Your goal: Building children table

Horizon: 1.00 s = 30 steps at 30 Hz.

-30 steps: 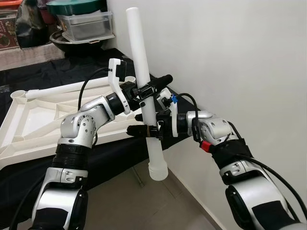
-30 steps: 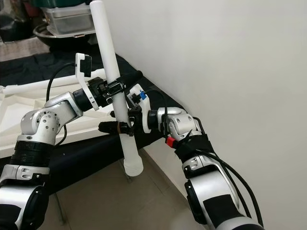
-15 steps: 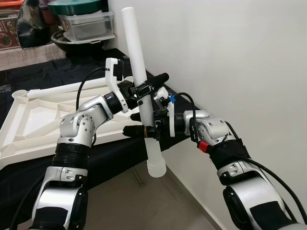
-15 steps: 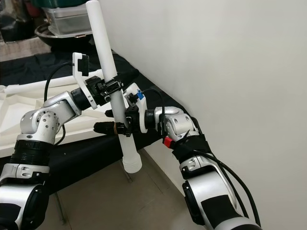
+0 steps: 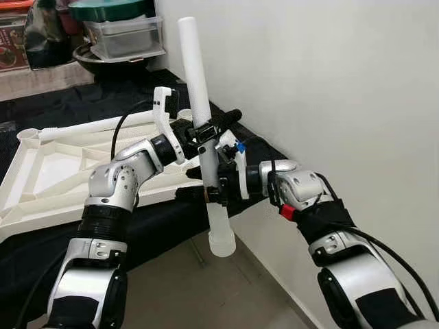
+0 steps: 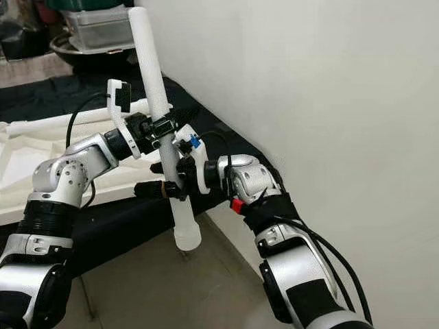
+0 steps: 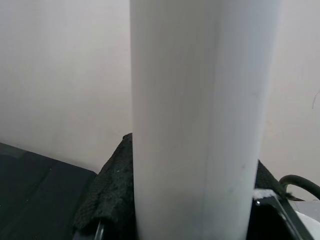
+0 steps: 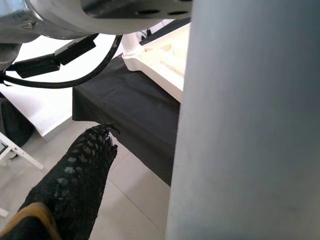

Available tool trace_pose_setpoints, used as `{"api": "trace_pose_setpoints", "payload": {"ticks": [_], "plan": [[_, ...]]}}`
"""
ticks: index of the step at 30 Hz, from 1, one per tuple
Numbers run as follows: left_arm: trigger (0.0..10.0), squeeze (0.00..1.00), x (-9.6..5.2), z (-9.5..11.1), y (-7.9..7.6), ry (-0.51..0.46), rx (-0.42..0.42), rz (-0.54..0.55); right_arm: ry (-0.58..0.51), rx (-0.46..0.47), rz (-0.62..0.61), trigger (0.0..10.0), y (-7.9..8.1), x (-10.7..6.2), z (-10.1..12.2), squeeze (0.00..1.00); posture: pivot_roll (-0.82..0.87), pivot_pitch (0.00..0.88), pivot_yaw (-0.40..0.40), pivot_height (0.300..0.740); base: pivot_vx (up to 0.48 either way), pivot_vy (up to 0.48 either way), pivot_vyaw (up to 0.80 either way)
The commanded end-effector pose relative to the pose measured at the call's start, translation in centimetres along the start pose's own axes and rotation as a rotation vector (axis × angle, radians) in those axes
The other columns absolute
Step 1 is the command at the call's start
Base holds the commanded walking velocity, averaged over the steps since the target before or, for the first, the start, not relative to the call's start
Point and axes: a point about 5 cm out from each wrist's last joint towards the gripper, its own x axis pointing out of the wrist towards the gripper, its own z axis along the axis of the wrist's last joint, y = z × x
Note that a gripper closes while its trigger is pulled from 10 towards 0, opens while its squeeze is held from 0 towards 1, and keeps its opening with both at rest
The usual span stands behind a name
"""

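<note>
The left gripper holds one white table leg, nearly upright, beside the wall.

Eye views: the left gripper [image 5: 204, 129] has its jaws pinching the white table leg [image 5: 195, 82] partway up; the right gripper [image 5: 211, 192] is open around it just below, above the flared foot. Behind them the upturned white tabletop [image 5: 48, 164] lies on a black-draped table [image 5: 41, 236].
Left wrist view: the leg sits between the black fingers [image 7: 107, 192].
Right wrist view: the leg sits beside one finger [image 8: 75, 180].

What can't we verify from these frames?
- Left end effector contact on the table leg: left wrist view is too close, and the leg hides the fingers.
- Right end effector: the leg blocks its far finger in the right wrist view.
- Inverted tabletop left sockets: cut off by the left eye view's edge.
- Containers contents: too small.
</note>
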Motion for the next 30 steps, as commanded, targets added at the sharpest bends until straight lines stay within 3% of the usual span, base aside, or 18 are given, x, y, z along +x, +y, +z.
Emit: {"api": "trace_pose_setpoints", "payload": {"ticks": [1, 4, 5, 6, 7, 21, 29, 30], "plan": [[10.0, 0.0, 2.48, 1.12, -2.41, -0.061, 0.002, -0.147, 0.01, -0.003, 0.059, 10.0, 0.91, 2.06, 0.03, 0.0, 0.04, 0.037, -0.028, 0.74, 0.0, 0.0, 0.0], [10.0, 0.0, 2.51, 1.16, -2.41, -0.064, 0.002, -0.147, 0.002, -0.003, 0.056, 10.0, 0.88, 2.08, 0.22, 0.0, 0.04, 0.04, -0.027, 0.74, 0.0, 0.0, 0.0], [10.0, 0.0, 2.53, 1.14, -2.4, -0.066, 0.0, -0.146, -0.006, -0.002, 0.051, 4.8, 0.82, 2.08, 0.39, 0.0, 0.04, 0.038, -0.028, 0.74, 0.0, 0.0, 0.0], [10.0, 0.0, 2.53, 1.14, -2.4, -0.066, 0.0, -0.146, -0.006, -0.002, 0.051, 4.8, 0.82, 2.08, 0.39, 0.0, 0.04, 0.038, -0.028, 0.74, 0.0, 0.0, 0.0], [10.0, 0.0, 2.52, 1.07, -2.39, -0.067, -0.001, -0.146, -0.019, 0.0, 0.049, 0.0, 0.8, 2.11, 0.55, 0.0, 0.04, 0.041, -0.028, 0.74, 0.0, 0.0, 0.0], [10.0, 0.0, 2.34, 1.26, -1.96, -0.072, -0.002, -0.12, -0.033, 0.002, 0.044, 0.0, 0.76, 2.26, 0.69, 0.0, 0.04, 0.041, -0.029, 0.74, 0.0, 0.0, 0.0], [10.0, 0.0, 2.33, 0.85, -1.41, -0.026, -0.009, -0.069, -0.033, 0.005, 0.042, 0.0, 0.7, 2.24, 0.69, 0.0, 0.04, 0.041, -0.028, 0.74, 0.0, 0.0, 0.0], [10.0, 1.0, 2.25, 0.52, -1.62, -0.008, 0.001, -0.087, -0.032, 0.005, 0.041, 0.0, 0.69, 2.2, 0.61, 0.0, 0.04, 0.04, -0.024, 0.74, 0.0, 0.0, 0.0]]}}
